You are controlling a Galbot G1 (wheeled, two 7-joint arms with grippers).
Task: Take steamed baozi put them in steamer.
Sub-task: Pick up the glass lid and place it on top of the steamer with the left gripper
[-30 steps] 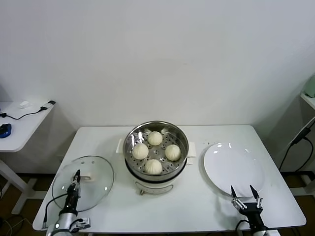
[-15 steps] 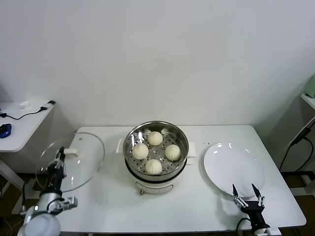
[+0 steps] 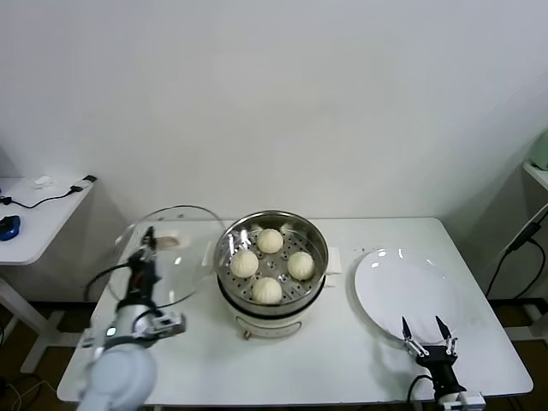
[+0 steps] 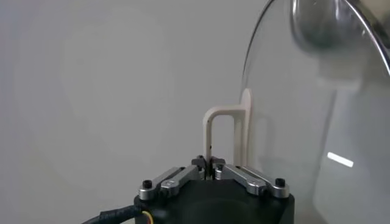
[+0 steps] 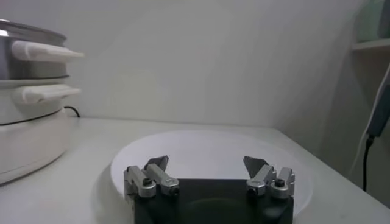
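We see the steamer (image 3: pixel 271 264) standing near the middle of the white table (image 3: pixel 342 355), a shiny steel pot on a cream-white base with side handles. All four steamed baozi (image 3: pixel 270 241) sit inside it on the perforated tray, arranged in a loose diamond: one toward the wall, one on each side, and one nearest the robot. They are apart from one another or barely close, and none lies outside the pot.

Our left gripper (image 3: pixel 147 257) is up over the left part of the table, just beside the steamer's left side. Its fingers are pressed together on the cream handle (image 4: pixel 226 131) of the glass lid (image 3: pixel 167 254), pinching it. In the left wrist view we see the handle's thin loop caught right between the fingertips, with the curved glass rising beyond it. The lid is lifted off the table and tilted, its glass facing partly toward us, and its right edge overlaps the steamer's left rim in the head view; we cannot tell whether the two touch.

Our right gripper (image 3: pixel 425 330) rests low at the near right corner of the table, its fingers spread wide and holding nothing. It sits at the near edge of the flat white plate (image 3: pixel 407 294), which lies to the right of the steamer, a little apart from it. In the right wrist view the plate (image 5: pixel 207 155) stretches out just beyond the fingertips, and the steamer's base and handle (image 5: pixel 36 91) show off to one side.
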